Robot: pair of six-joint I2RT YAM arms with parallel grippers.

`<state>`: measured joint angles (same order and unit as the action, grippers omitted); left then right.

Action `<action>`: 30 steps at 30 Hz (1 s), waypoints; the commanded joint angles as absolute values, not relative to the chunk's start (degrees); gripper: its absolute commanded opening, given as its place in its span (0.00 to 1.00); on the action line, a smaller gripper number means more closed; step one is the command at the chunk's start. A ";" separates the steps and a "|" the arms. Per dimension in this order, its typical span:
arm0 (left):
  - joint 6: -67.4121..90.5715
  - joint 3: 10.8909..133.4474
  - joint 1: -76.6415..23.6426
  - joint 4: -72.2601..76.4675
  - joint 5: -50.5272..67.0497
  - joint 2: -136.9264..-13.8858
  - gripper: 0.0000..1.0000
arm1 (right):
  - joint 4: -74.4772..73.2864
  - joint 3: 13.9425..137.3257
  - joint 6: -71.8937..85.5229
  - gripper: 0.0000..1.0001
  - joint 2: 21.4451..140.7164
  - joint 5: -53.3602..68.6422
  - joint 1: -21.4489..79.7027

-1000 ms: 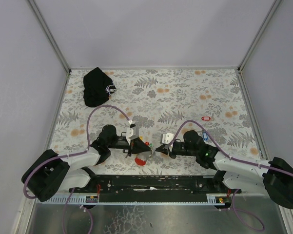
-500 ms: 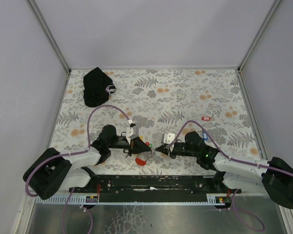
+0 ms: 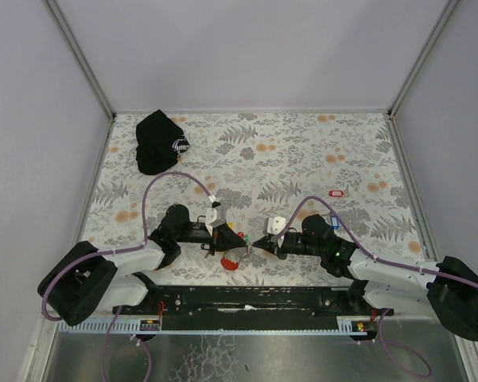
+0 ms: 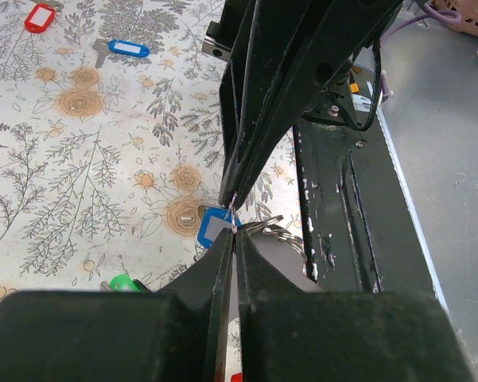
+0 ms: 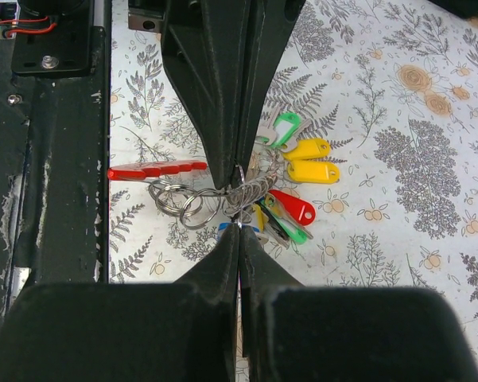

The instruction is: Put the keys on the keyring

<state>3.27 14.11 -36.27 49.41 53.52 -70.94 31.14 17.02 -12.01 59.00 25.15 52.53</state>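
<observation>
Both grippers meet tip to tip near the table's front edge. My left gripper [image 3: 240, 241] [image 4: 235, 235] and right gripper [image 3: 256, 243] [image 5: 239, 229] are each shut on the thin wire of the keyring [image 5: 250, 191]. Hanging from the ring is a bunch of keys [image 5: 290, 187] with yellow, green, red and blue tags, in the air above the cloth. A red plastic piece [image 5: 155, 170] [image 3: 231, 262] and small spare rings [image 5: 175, 200] are joined to it on the left. Two loose keys lie farther right: a red-tagged key [image 3: 336, 192] [image 4: 40, 17] and a blue-tagged key [image 3: 335, 223] [image 4: 128, 49].
A black cap [image 3: 159, 142] with a white logo sits at the back left of the floral cloth [image 3: 302, 151]. The black mounting rail [image 3: 246, 298] runs along the near edge, just in front of the bunch. Grey walls close in the table's sides and back.
Almost nothing differs. The right arm has shifted very slightly, and both grippers stay shut tip to tip at the keyring.
</observation>
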 commanded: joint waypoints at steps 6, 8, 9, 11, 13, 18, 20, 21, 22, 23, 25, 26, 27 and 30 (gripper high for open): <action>3.43 12.83 -35.95 54.31 51.94 -68.77 0.00 | 33.49 18.08 -10.22 0.00 58.66 25.42 53.06; 3.50 12.83 -35.95 54.52 51.99 -68.80 0.00 | 33.79 18.01 -10.02 0.00 58.45 25.71 53.00; 3.51 12.83 -35.89 54.53 51.95 -68.79 0.00 | 34.01 18.04 -9.84 0.00 58.45 25.81 53.00; 3.75 12.83 -35.94 54.83 52.05 -68.96 0.00 | 34.60 17.94 -9.72 0.00 58.54 26.19 53.01; 3.92 12.88 -35.94 55.08 52.26 -69.12 0.00 | 35.06 17.84 -9.45 0.00 58.61 26.56 53.06; 4.20 12.92 -35.95 55.36 52.45 -69.48 0.00 | 36.09 17.49 -9.02 0.00 58.41 27.16 53.00; 4.28 12.90 -35.97 55.34 52.46 -69.52 0.00 | 36.41 17.40 -8.91 0.00 58.28 27.09 53.05; 4.29 12.92 -35.95 55.32 52.50 -69.57 0.00 | 36.73 17.33 -8.75 0.00 58.27 27.14 53.00; 4.24 12.92 -35.96 55.37 52.55 -69.58 0.00 | 37.02 17.24 -8.70 0.00 58.21 27.30 53.00; 4.22 12.92 -35.95 55.38 52.56 -69.62 0.00 | 37.15 17.23 -8.52 0.00 58.27 27.33 53.01; 4.27 12.92 -35.99 55.43 52.57 -69.52 0.00 | 37.10 17.30 -8.44 0.00 58.48 27.33 53.04; 4.31 12.92 -35.94 55.41 52.56 -69.52 0.00 | 37.07 17.40 -8.44 0.00 58.65 27.33 53.00; 4.25 12.96 -35.95 55.38 52.60 -69.52 0.00 | 37.09 17.39 -8.29 0.00 58.70 27.15 53.01; 4.40 12.93 -35.95 55.55 52.66 -69.60 0.00 | 36.81 17.53 -8.20 0.00 58.79 26.32 53.07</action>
